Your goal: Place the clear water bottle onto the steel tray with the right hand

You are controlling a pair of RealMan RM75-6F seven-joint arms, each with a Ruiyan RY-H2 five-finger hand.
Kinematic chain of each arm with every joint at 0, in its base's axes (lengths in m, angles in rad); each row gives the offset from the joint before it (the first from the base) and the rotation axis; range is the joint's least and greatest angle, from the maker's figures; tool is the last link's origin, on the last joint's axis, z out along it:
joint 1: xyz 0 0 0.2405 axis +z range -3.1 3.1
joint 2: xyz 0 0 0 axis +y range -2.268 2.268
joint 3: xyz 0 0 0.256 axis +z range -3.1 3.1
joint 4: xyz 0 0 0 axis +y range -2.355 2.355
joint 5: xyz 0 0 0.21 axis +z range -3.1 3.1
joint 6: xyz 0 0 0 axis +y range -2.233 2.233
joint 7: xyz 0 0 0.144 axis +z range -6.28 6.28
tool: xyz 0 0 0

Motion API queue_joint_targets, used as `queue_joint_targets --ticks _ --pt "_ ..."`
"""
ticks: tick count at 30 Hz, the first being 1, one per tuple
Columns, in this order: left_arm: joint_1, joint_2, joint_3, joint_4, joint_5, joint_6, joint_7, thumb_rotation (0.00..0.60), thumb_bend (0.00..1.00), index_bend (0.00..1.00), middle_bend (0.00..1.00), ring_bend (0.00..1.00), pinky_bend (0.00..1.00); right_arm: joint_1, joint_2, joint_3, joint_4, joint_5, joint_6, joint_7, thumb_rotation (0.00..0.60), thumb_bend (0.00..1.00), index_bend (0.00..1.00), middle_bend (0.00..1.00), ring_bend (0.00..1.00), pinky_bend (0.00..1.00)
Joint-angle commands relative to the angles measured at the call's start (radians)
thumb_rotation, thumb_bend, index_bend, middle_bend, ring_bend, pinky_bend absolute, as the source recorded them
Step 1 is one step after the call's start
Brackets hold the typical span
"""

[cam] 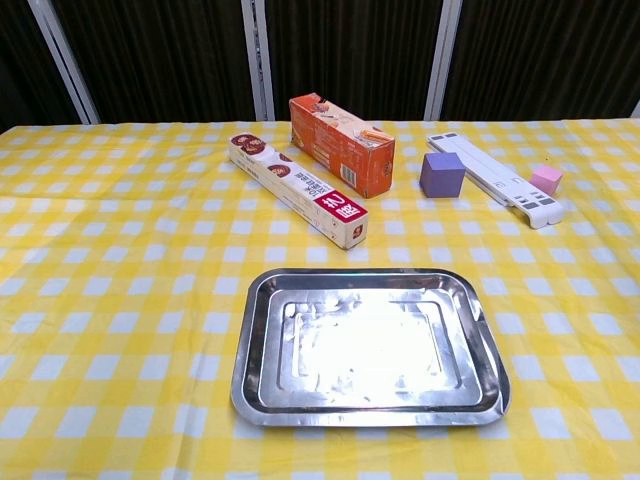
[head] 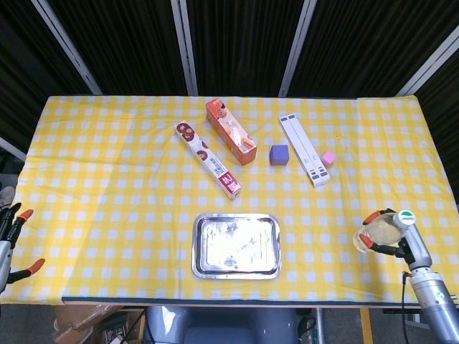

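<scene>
In the head view my right hand (head: 391,240) grips the clear water bottle (head: 381,231) with a white cap with a green logo, near the table's front right corner and well to the right of the steel tray (head: 236,245). The tray (cam: 370,345) lies bare at the front middle. Neither the bottle nor the right hand shows in the chest view. My left hand (head: 13,244) reaches in over the table's left edge with its orange-tipped fingers apart and nothing in them.
Behind the tray lie a long wrap box (head: 209,158), an orange carton (head: 231,130), a purple cube (head: 279,155), a white power strip (head: 304,150) and a small pink block (head: 328,158). The table's front edge runs just below the tray.
</scene>
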Motion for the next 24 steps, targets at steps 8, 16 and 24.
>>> queue_joint_targets --ticks 8,16,24 --pt "-0.003 -0.002 -0.002 -0.001 -0.002 -0.004 -0.002 0.6 0.19 0.11 0.0 0.0 0.0 0.053 -0.033 0.006 -0.115 -0.106 0.0 -0.085 0.6 0.33 0.85 0.61 0.29 0.0" --pt "-0.007 0.004 -0.01 0.007 -0.018 -0.012 -0.022 0.6 0.19 0.11 0.0 0.0 0.0 0.198 -0.345 0.02 -0.343 0.053 -0.047 -0.594 0.6 0.33 0.85 0.61 0.29 0.0" --pt "-0.014 0.01 -0.016 0.017 -0.029 -0.024 -0.038 0.6 0.19 0.11 0.0 0.0 0.0 0.29 -0.671 0.041 -0.341 0.255 0.049 -0.936 0.6 0.33 0.85 0.61 0.3 0.0"
